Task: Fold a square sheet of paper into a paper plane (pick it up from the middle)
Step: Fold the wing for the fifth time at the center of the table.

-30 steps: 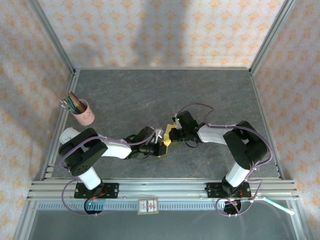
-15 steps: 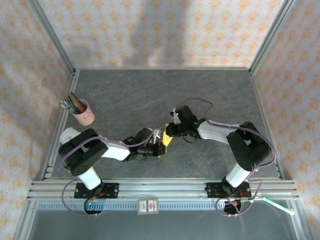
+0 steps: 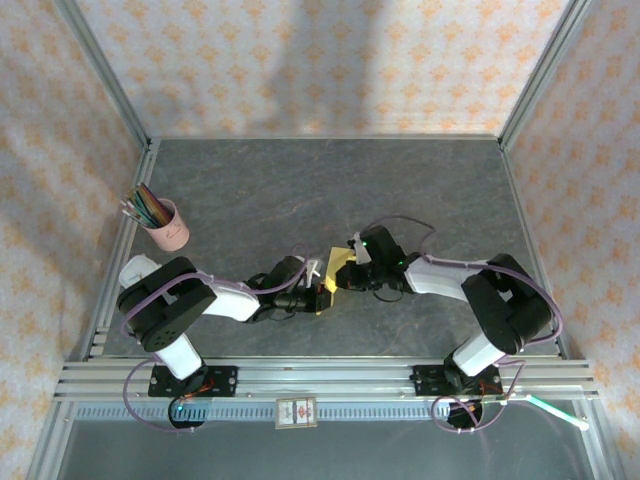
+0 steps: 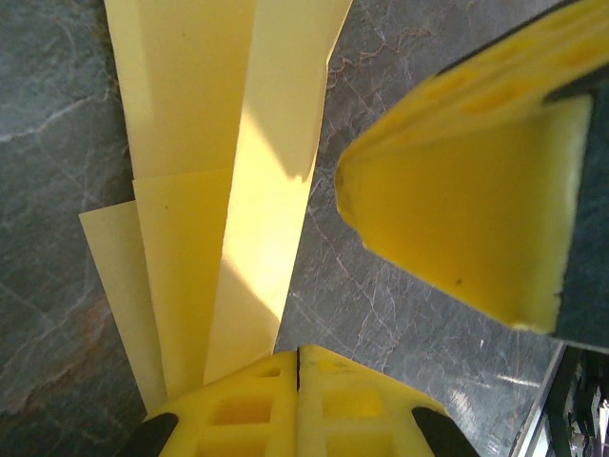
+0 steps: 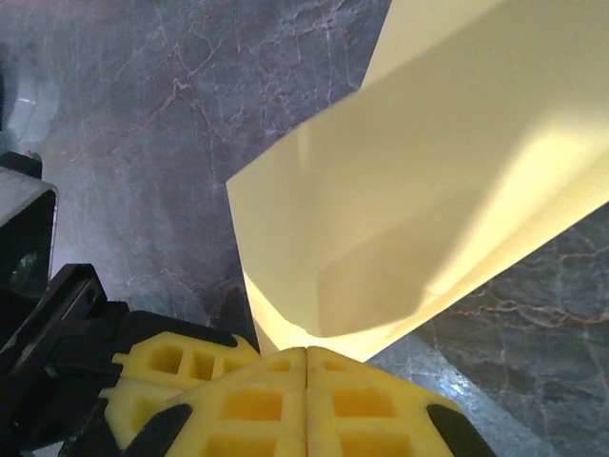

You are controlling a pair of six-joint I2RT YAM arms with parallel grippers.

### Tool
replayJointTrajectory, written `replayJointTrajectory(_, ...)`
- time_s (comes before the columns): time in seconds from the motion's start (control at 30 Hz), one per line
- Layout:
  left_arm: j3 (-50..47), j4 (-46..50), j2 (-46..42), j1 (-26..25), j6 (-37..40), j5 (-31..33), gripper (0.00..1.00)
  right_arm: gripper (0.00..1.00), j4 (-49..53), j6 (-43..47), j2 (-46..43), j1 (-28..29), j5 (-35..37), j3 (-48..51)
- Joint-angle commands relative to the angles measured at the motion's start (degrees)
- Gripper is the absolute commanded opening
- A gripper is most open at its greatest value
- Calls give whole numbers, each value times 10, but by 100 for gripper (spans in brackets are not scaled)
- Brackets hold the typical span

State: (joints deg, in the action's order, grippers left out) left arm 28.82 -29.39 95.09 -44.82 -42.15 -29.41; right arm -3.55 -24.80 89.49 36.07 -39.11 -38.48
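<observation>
Top external view: at the near middle of the table (image 3: pixel 300 190), the left gripper (image 3: pixel 316 293) and the right gripper (image 3: pixel 346 278) face each other. Only the left one has its fingers closed on the folded yellow paper (image 3: pixel 331 272) between them. A pink pencil cup (image 3: pixel 168 228) stands far left.

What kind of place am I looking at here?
Probably a robotics lab test cell: a metal frame hung with patterned backdrop walls, two robot arms bolted to a rail at the table's edge, and yellow paper between them.
</observation>
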Motion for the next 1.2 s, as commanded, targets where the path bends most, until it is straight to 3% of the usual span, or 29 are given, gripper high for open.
replayJointTrajectory(0.0, -11, 63, 23, 6, 1, 10, 5, 7, -39, -17, -4, -1, -22, 1)
replayJointTrajectory(0.4, -5, 72, 23, 7, 8, 11, 5, 7, -62, -24, 50, 0, -43, -26)
replayJointTrajectory(1.17, -12, 80, 15, 11, 8, 8, 5, 5, 10, 30, 97, -26, 39, -50)
